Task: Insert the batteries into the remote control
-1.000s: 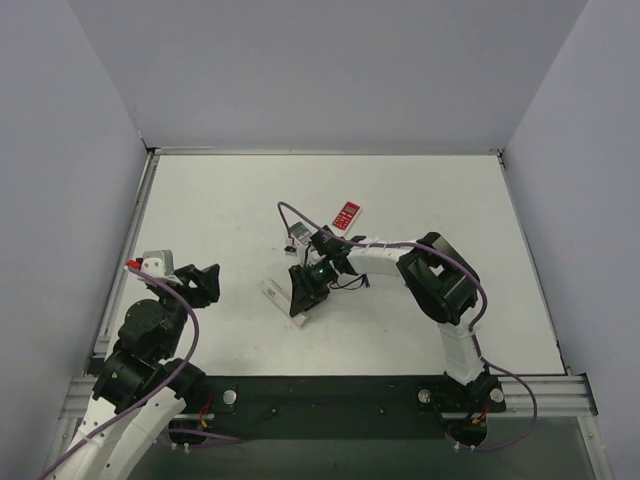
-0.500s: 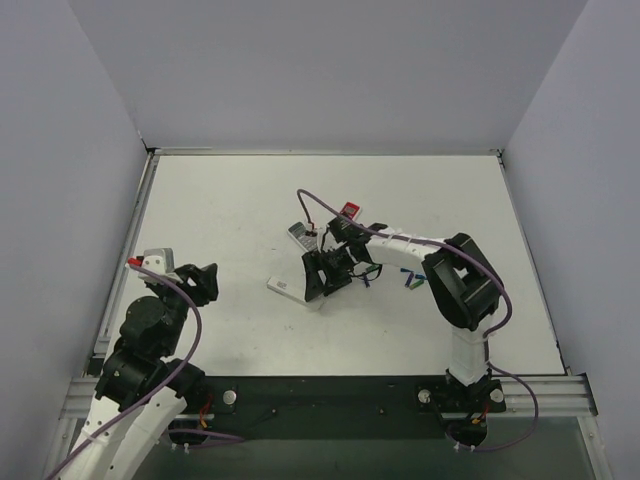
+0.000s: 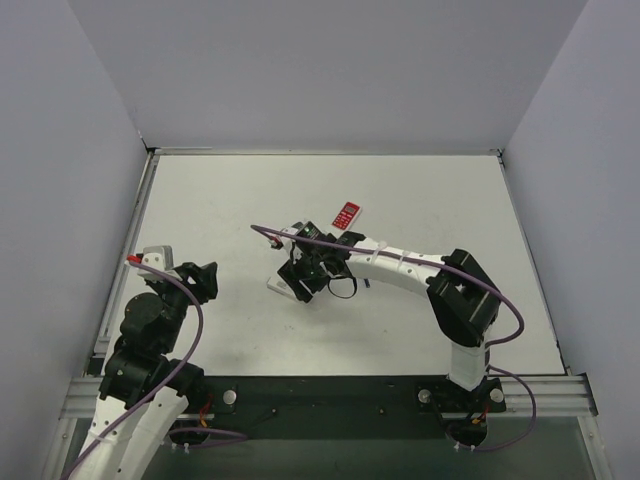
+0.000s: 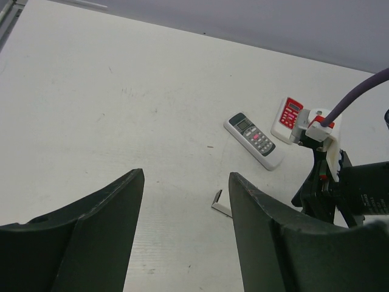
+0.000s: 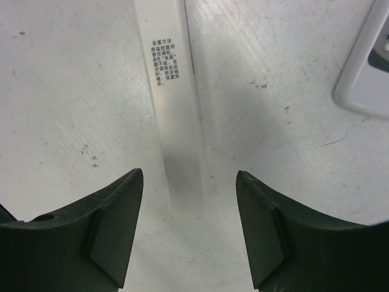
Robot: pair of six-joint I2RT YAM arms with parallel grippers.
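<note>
White tabletop (image 5: pixel 61 91), remote (image 5: pixel 173 109) between right fingers (image 5: pixel 109 225)

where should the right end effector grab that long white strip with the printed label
Take the white strip across its narrow width, coming straight down from above. It lies flat on the table, and its long straight edges face the two fingers of the right end effector, which stands open astride its plain end below the label.
</note>
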